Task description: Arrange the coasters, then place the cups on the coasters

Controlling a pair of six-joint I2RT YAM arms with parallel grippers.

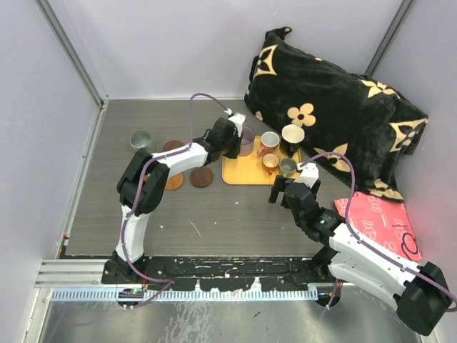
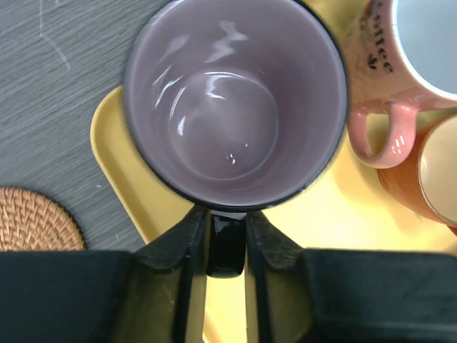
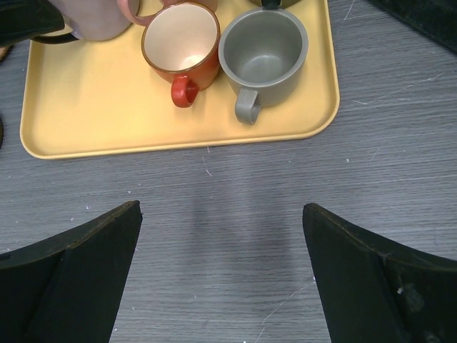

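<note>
A translucent purple mug [image 2: 235,100] stands at the left corner of the yellow tray [image 2: 321,221]. My left gripper [image 2: 228,243] is shut on its dark handle [image 2: 228,250]; from above the gripper [image 1: 234,140] sits beside the mug [image 1: 247,141]. The pink cup [image 1: 269,141], the black cup with cream inside [image 1: 292,135], the tiny orange cup [image 3: 182,43] and the tiny grey cup [image 3: 263,50] also stand on the tray. A grey-green mug [image 1: 143,140] stands far left. Three coasters [image 1: 173,146] [image 1: 173,181] [image 1: 201,177] lie left of the tray. My right gripper [image 3: 221,207] hangs open over bare table before the tray.
A black pillow with gold flowers [image 1: 335,114] leans at the back right, close behind the tray [image 1: 243,174]. A red patterned packet [image 1: 378,221] lies at the right edge. A woven coaster [image 2: 32,218] lies just left of the tray's corner.
</note>
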